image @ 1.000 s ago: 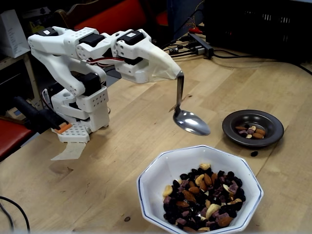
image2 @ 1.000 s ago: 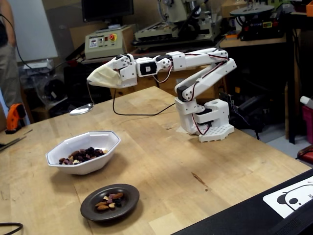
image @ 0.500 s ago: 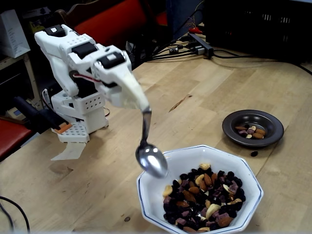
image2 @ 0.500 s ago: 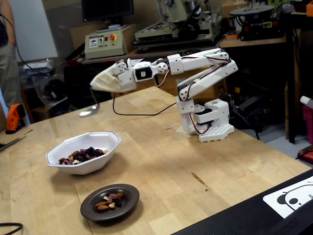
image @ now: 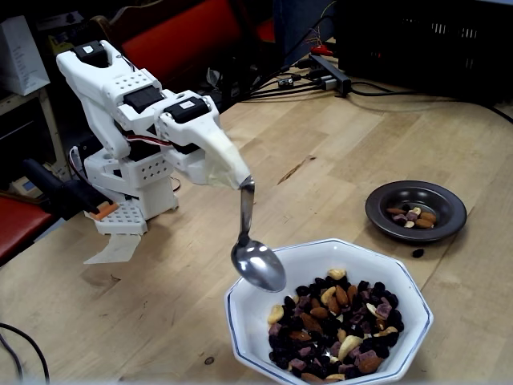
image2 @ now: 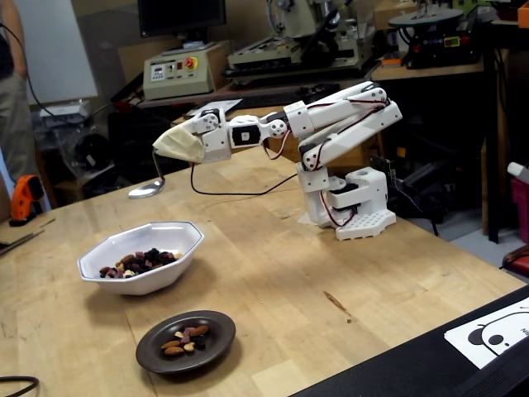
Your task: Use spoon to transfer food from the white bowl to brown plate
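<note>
- No whole word, brand or number can be read in either fixed view.
- The sheet point(image2: 496, 335) at the near right table edge shows black shapes and a few letters at its cut-off edge, no whole word.

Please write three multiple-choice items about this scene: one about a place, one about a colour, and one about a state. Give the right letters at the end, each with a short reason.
1. Where is the spoon?
A. Lying inside the brown plate
B. Raised near the rim of the white bowl
C. Flat on the table beside the arm base

2. What colour is the thin line along the rim of the white bowl?
A. Blue
B. Red
C. Green

3. What is the state of the brown plate?
A. Empty
B. Turned upside down
C. Holding a few pieces of food

Answers: 1 B, the end effector holds the spoon by its handle, in the air at the bowl's edge. 2 A, the rim line looks blue in both fixed views. 3 C, some nuts and dark fruit lie in its centre.
</note>
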Robot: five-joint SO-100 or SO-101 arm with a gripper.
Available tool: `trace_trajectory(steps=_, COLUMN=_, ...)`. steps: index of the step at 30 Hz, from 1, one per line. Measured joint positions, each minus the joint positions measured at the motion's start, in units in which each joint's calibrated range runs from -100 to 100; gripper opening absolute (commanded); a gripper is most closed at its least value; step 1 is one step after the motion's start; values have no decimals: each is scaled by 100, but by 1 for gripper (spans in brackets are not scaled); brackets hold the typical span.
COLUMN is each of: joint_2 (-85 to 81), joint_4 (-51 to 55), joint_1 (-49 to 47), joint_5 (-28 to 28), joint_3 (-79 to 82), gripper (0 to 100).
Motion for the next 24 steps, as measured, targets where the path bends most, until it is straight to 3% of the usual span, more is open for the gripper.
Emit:
trace_trajectory(steps=8, joint_2=0, joint_4=-273, joint_1=-285, joint_5=-5, joint_3=328, gripper=4)
trace_trajectory(steps=24, joint_2=17, joint_4=-273, joint_1=-285, joint_5=757, joint_3=556, gripper=4)
